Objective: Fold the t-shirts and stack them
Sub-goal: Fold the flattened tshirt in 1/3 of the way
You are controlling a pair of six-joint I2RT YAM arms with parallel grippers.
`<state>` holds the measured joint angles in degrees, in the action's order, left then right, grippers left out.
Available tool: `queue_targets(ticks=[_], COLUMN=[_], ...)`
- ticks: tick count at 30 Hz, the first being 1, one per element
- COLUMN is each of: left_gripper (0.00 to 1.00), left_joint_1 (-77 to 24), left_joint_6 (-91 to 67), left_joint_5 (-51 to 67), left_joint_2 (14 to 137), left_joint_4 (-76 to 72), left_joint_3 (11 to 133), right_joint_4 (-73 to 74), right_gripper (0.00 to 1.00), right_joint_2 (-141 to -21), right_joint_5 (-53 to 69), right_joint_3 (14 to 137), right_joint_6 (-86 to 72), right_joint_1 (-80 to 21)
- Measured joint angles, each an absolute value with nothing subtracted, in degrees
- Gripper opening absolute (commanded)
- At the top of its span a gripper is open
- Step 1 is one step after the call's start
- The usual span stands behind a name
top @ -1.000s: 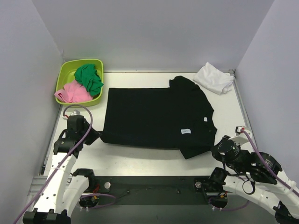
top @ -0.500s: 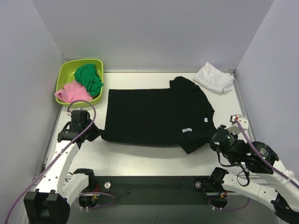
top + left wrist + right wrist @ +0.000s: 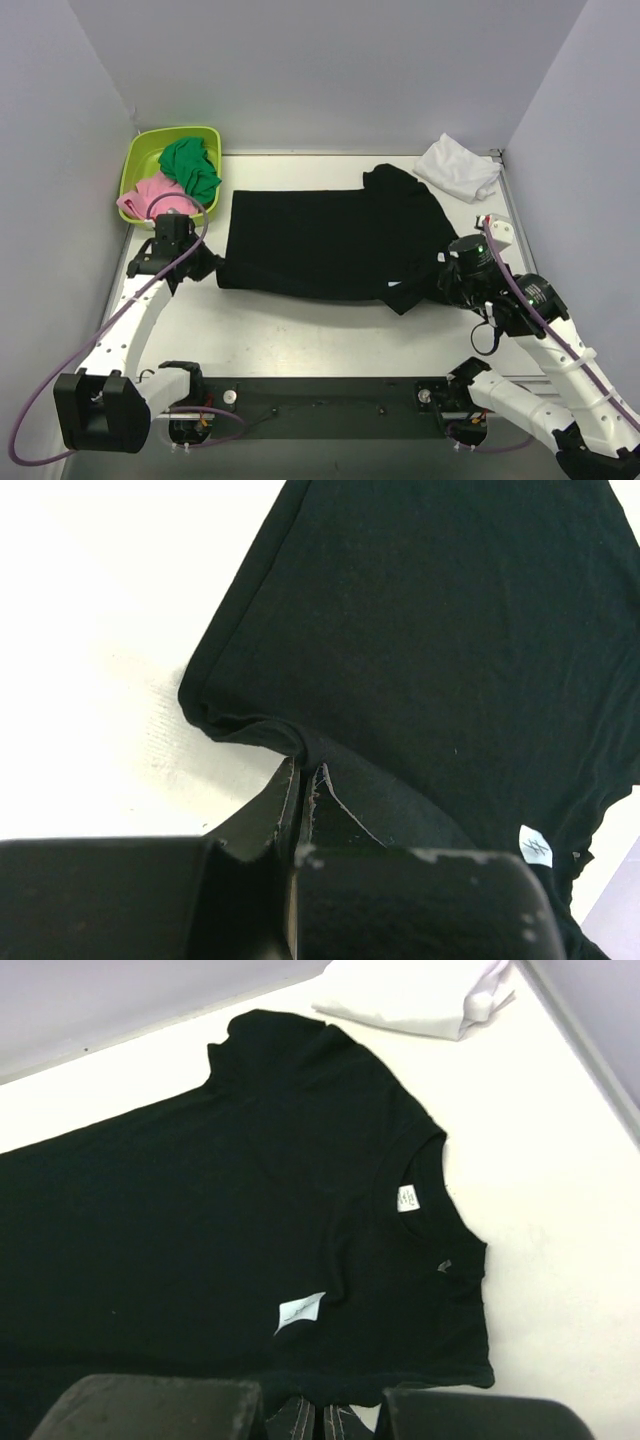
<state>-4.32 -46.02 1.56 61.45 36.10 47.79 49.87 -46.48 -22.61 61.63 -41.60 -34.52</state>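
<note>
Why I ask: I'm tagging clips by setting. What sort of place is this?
Probably a lab robot cell: plain walls box in a white table, arms mounted at a black rail, a black t-shirt laid out.

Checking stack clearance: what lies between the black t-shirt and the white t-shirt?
Only a bare strip of table; the black t-shirt and white t-shirt lie apart, not touching. The right wrist view shows it best.

Overhead view from behind; close wrist views at opposite ends; black t-shirt common to all.

White table, pale grey walls
</note>
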Motion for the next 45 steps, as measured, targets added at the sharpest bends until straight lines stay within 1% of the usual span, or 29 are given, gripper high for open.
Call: queue_targets(ticks=[12,20,26,35,45], left_gripper=[0.0,0.0,0.0,0.0,0.0], left_joint_1=[-4.32,-4.32,-4.36,-4.73,-4.91], left_joint_6=[-46.28,-46.33,-46.48,-46.48,-46.28], left_joint_5=[1.54,1.56,1.8,2.24,2.24], left_joint_2=[67.99,70.52,68.03,57.6,50.02], left_joint_4=[33.39,32.32,32.51,34.28,37.65], left_joint_3=[49.3,50.24,50.26,46.81,42.65], right_joint_4=[42.41,39.86,39.81,42.33,46.81], right_gripper=[0.0,0.0,0.0,0.0,0.0], right_joint_2=[-54.06,-57.1,-54.15,-46.0,-38.09], right_joint_5=[-7.42,-2.04,-0.86,-0.56,-0.84], right_joint_3=[61.36,60.84,60.51,59.37,54.06], right_joint_6=[-34.02,-31.11,-29.91,-29.76,-30.35], right_joint_1=[-23.2,-19.25,-18.35,-18.35,-18.31])
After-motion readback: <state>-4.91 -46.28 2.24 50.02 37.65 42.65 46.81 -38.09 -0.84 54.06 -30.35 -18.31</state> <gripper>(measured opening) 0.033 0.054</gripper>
